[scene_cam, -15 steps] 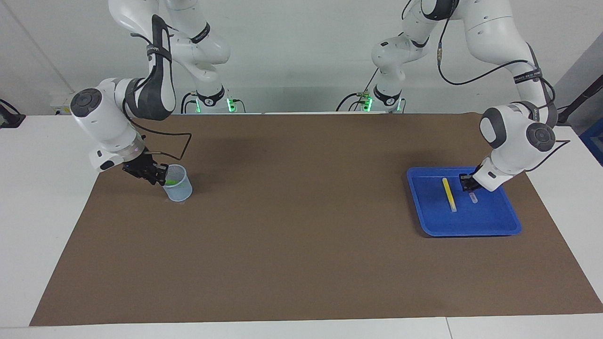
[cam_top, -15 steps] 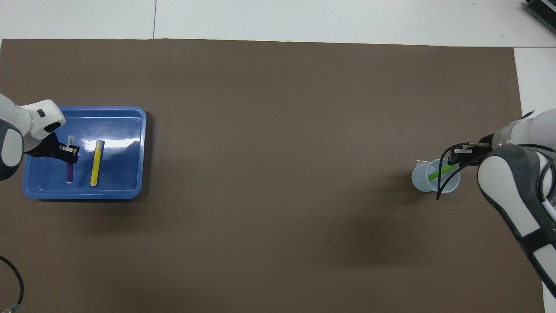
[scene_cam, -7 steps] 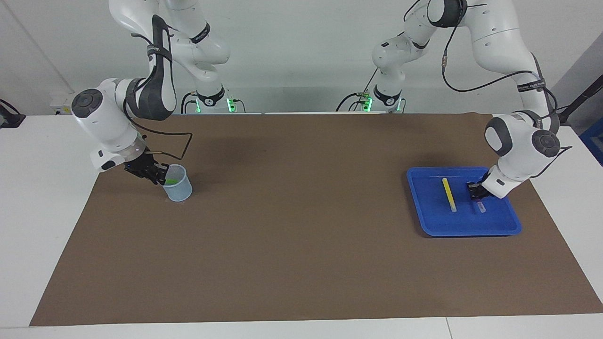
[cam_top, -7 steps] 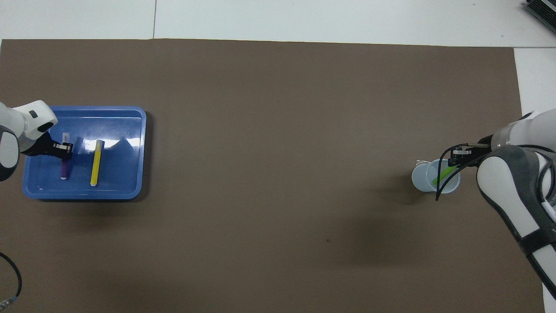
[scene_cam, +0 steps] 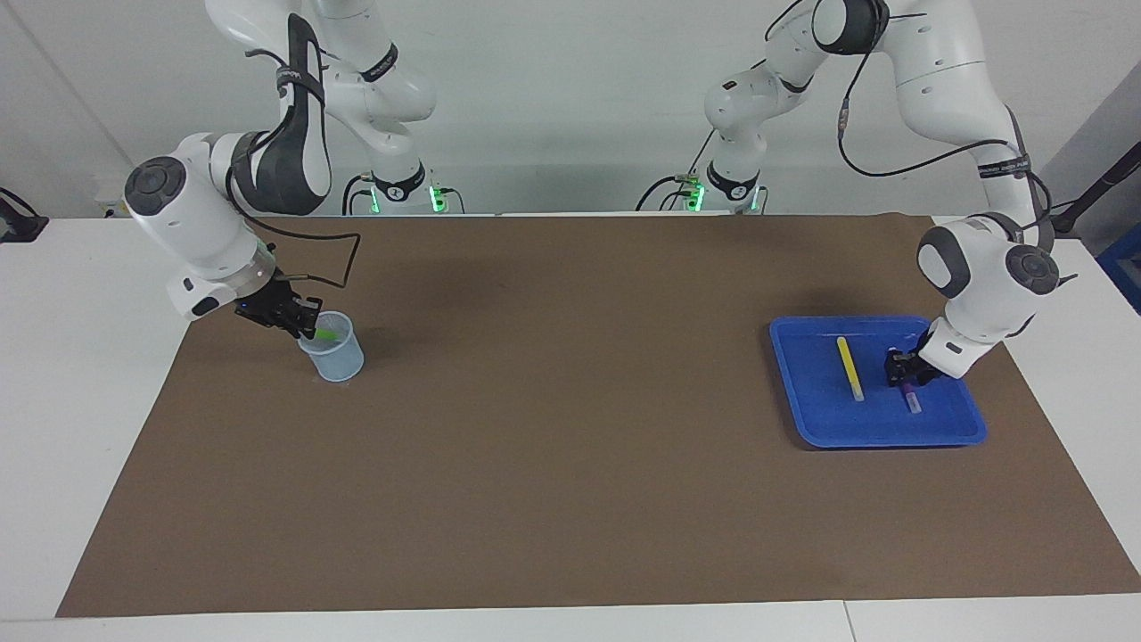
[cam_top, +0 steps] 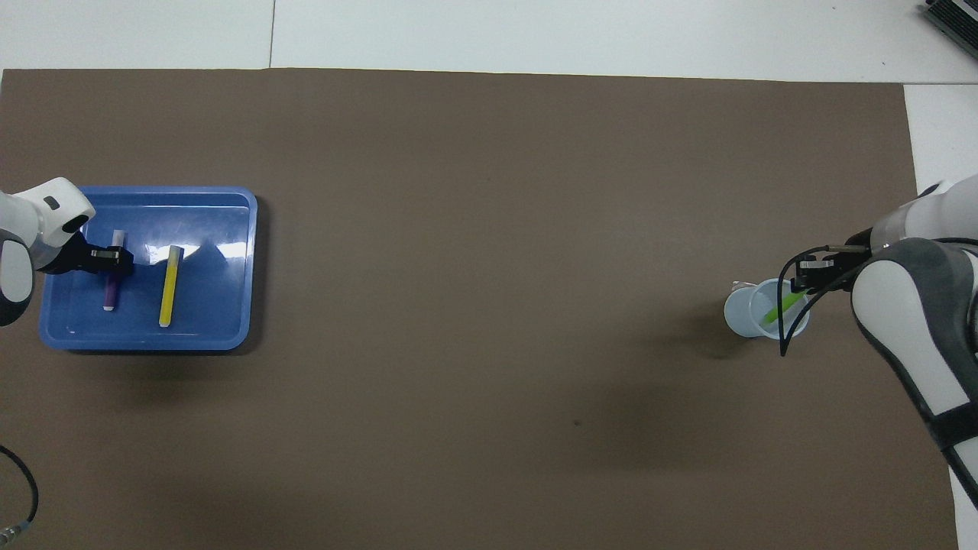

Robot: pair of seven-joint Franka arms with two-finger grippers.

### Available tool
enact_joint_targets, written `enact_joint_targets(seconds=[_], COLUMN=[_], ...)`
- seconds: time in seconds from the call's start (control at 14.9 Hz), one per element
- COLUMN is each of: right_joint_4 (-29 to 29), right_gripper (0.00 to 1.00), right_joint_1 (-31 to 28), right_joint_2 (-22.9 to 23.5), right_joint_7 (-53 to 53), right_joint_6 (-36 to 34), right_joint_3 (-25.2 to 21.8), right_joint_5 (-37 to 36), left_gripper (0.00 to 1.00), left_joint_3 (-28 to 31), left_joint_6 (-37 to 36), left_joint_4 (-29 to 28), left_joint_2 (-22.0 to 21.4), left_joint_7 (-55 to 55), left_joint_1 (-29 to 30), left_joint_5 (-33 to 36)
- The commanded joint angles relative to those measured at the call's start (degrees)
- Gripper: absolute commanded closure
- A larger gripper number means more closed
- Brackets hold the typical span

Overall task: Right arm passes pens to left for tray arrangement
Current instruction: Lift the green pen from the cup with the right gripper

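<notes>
The blue tray (scene_cam: 878, 439) (cam_top: 229, 336) lies toward the left arm's end of the table. In it a yellow pen (scene_cam: 849, 367) (cam_top: 170, 284) lies flat, and a purple pen (scene_cam: 912, 399) (cam_top: 111, 290) lies beside it. My left gripper (scene_cam: 901, 369) (cam_top: 114, 260) is down over the purple pen's middle, open, its jaws on either side of the pen. Toward the right arm's end, my right gripper (scene_cam: 301, 323) (cam_top: 808, 276) is at the rim of a pale blue cup (scene_cam: 333, 355) (cam_top: 743, 319). It is shut on the top of the green pen (scene_cam: 326, 334) (cam_top: 781, 309), which slants down into the cup.
A brown mat (scene_cam: 570, 446) covers most of the white table. The right arm's black cable loop (scene_cam: 343, 267) hangs near the cup. Another black cable (cam_top: 19, 489) shows at the overhead view's lower corner.
The left gripper carried the purple pen sideways and down onto the tray floor, then its jaws spread. The right gripper closed on the green pen and rose slightly at the cup.
</notes>
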Motion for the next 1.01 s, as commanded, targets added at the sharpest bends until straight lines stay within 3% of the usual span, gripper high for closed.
enact_joint_targets(seconds=[0.0,0.2,0.27,0.47,0.8,0.94], right_joint_4=[4.37,9.38,9.48,9.39,9.48,9.48], right_gripper=[1.0,1.0,1.0,1.0,1.0,1.0], right_joint_1=[2.71,5.53,6.41,7.02,14.22,17.04], right_joint_2=[-1.68,-2.29,-2.38,-3.95,-6.87,-7.04], right_joint_7=[-1.09,-0.65,-0.74,-0.13,16.89,24.01], right_joint_6=[-4.51,-10.05,-10.33,-10.77,-9.81,-4.99], right_joint_3=[0.25,0.25,0.25,0.68,3.59,3.67], right_joint_5=[-1.44,-1.45,-1.88,-1.19,6.35,9.87], left_gripper=[0.06,0.05,0.0,0.0,0.0,0.0], left_joint_3=[-0.51,-0.77,-0.77,-1.3,-4.63,-5.95], left_joint_6=[-5.13,-15.24,-18.06,-26.14,-32.93,-34.43], left_joint_4=[2.23,8.55,10.4,15.24,17.98,17.89], left_joint_2=[-0.19,-0.36,-0.53,-0.89,-3.87,-5.45], left_joint_7=[-0.66,-3.02,-4.69,-10.23,-23.22,-31.21], left_joint_1=[0.15,-0.64,-1.25,-2.57,-2.84,-2.84], left_joint_5=[-5.21,-11.19,-12.08,-12.53,-20.42,-24.9])
